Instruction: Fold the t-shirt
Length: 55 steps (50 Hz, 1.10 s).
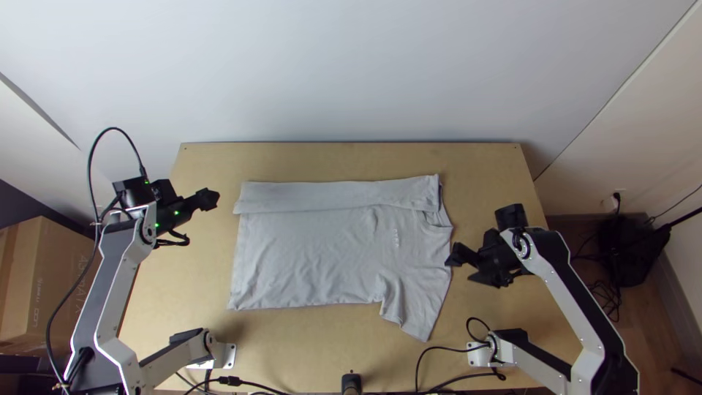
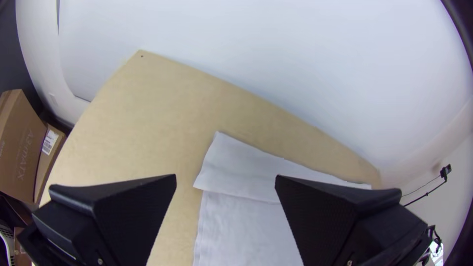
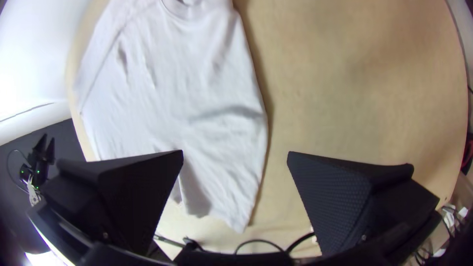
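Top view, left side: our left gripper [image 1: 208, 199] hangs beside the shirt's hem [image 1: 235, 271], jaws apart and nothing between them. The shirt [image 1: 314, 256] lies mid-table, hem toward the left arm and collar [image 1: 441, 219] toward the right. Its far side is turned in as a long strip [image 1: 329, 196], the far sleeve apparently gone with it; the body under that is spread, with light wrinkles. We'd call one side fold done, so the job looks well short of halfway. The near sleeve [image 1: 418, 311] sticks out toward us, creased where it meets the body. What's left, as we judge it, is turning in that near side, then folding the length over. Our right gripper [image 1: 453, 256] sits at the shirt's shoulder end, jaws also apart; we cannot tell whether it touches cloth.

Around us, left to right: a cardboard box [image 1: 44, 285] off the table [image 1: 504, 175], a cable [image 1: 453, 350] along the near edge, and dark gear [image 1: 632, 252] on the floor. The cable lies close to the near sleeve and could snag a low sweep; otherwise we see little in the way.
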Each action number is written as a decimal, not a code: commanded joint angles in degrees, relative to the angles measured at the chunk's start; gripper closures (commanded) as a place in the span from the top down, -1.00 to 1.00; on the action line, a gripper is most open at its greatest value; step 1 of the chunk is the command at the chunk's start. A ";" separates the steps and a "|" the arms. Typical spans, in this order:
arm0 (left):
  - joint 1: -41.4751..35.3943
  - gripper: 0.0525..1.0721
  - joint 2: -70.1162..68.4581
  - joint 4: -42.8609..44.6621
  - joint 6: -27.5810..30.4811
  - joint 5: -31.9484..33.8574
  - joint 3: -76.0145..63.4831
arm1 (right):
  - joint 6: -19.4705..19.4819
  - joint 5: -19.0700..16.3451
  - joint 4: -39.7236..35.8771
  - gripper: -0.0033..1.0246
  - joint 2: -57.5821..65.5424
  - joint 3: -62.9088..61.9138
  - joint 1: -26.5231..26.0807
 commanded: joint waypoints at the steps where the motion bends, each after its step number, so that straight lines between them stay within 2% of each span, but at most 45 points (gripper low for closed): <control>1: -0.83 0.89 -2.03 -1.28 -0.36 0.83 1.46 | -1.67 -0.96 -4.92 0.81 1.92 -3.43 2.41; 4: -1.09 0.89 -2.56 -1.55 -0.36 0.83 1.37 | -1.76 -0.96 -6.06 0.67 1.92 -5.10 5.14; 7: -1.18 0.89 -2.91 -1.72 -0.36 0.83 1.28 | -1.67 -0.96 -6.06 0.63 1.57 -6.86 7.77; 17: -1.18 0.89 -3.44 -2.34 -0.63 0.83 0.84 | -1.40 -1.58 -4.04 0.63 3.32 -10.90 16.12; 20: -1.18 0.89 -3.52 -2.43 -0.63 0.83 0.75 | -1.49 -1.66 -3.25 0.59 4.03 -11.43 17.09; 24: -1.18 0.89 -3.79 -2.51 -0.63 0.83 0.66 | -1.23 -1.75 -1.05 0.41 4.64 -11.43 18.23; 32: -1.18 0.89 -4.05 -2.69 -0.54 0.83 0.40 | -1.23 -2.19 2.20 0.41 8.42 -11.25 19.37; 43: -1.18 0.89 -4.05 -3.22 -0.10 0.83 0.66 | -1.14 -2.28 5.45 0.40 12.55 -12.13 23.68; 44: -1.18 0.89 -4.05 -3.39 -0.01 0.83 0.66 | -1.14 -2.28 5.89 0.34 12.91 -12.22 23.94; 50: -1.45 0.89 -4.05 -4.54 1.31 0.92 0.58 | -0.97 -2.19 9.50 -0.37 13.17 -12.57 25.70; 54: -1.62 0.89 -4.14 -6.73 3.50 1.36 0.66 | -1.05 -1.93 10.38 -0.67 13.34 -13.10 26.76; 55: -1.71 0.89 -4.14 -7.52 4.03 1.80 0.75 | -1.05 -1.58 10.55 -0.81 13.17 -13.27 26.85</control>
